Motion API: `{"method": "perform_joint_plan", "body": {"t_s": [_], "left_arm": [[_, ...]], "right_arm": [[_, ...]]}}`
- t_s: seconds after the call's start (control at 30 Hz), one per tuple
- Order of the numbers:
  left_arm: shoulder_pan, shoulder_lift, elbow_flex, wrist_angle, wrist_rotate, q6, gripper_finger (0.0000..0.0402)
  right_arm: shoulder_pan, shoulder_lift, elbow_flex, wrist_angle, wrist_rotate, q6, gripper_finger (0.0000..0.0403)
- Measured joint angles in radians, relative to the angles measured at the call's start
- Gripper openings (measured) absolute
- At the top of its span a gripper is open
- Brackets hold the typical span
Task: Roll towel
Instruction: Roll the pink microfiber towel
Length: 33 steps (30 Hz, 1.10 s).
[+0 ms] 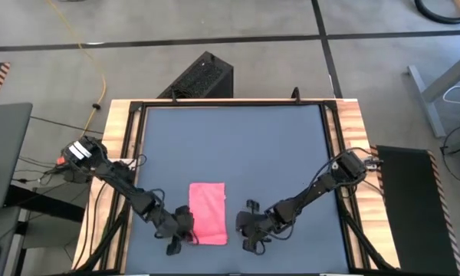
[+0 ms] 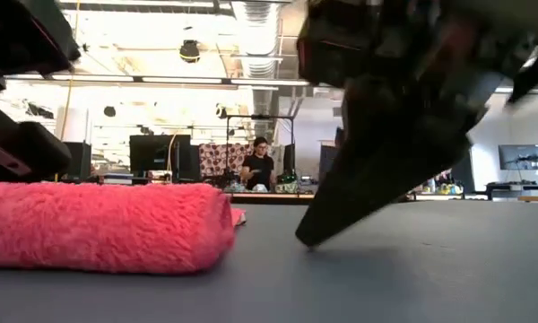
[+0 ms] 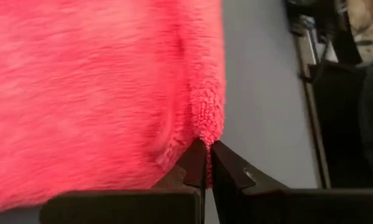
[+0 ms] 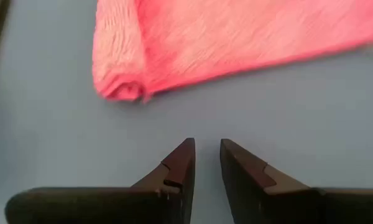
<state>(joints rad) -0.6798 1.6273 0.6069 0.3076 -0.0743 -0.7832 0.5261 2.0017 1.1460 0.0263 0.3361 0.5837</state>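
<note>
The dark grey table (image 1: pixel 238 146) fills the high view, and down at its near edge, between the two arms, lies the towel (image 1: pixel 208 212), bright pink and fluffy. Its long axis runs from the near edge toward the far one, and a short rolled fold is already showing at the near end. It looks soft, light and floppy, so it should bunch before it slides; the best hold is probably at the rolled end's corners. The left end effector (image 3: pixel 205 148) sits right at the towel's near left corner, fingers together, tips touching the pile; whether cloth is pinched, I cannot tell. The right end effector (image 4: pixel 206 146) hovers just beside the roll, fingers slightly apart, gripping nothing.
</note>
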Motion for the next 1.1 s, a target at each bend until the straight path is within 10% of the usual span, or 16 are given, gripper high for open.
{"method": "perform_joint_plan", "body": {"t_s": [0.37, 1.1], "left_arm": [[0.136, -0.039, -0.085, 0.003, 0.215, -0.068, 0.0000], [0.159, -0.038, -0.083, -0.005, 0.262, -0.060, 0.0000]], "right_arm": [[0.112, 0.120, 0.044, 0.408, 0.203, -0.847, 0.0105], [0.076, 0.197, 0.198, 0.214, 0.243, -0.955, 0.0222]]}}
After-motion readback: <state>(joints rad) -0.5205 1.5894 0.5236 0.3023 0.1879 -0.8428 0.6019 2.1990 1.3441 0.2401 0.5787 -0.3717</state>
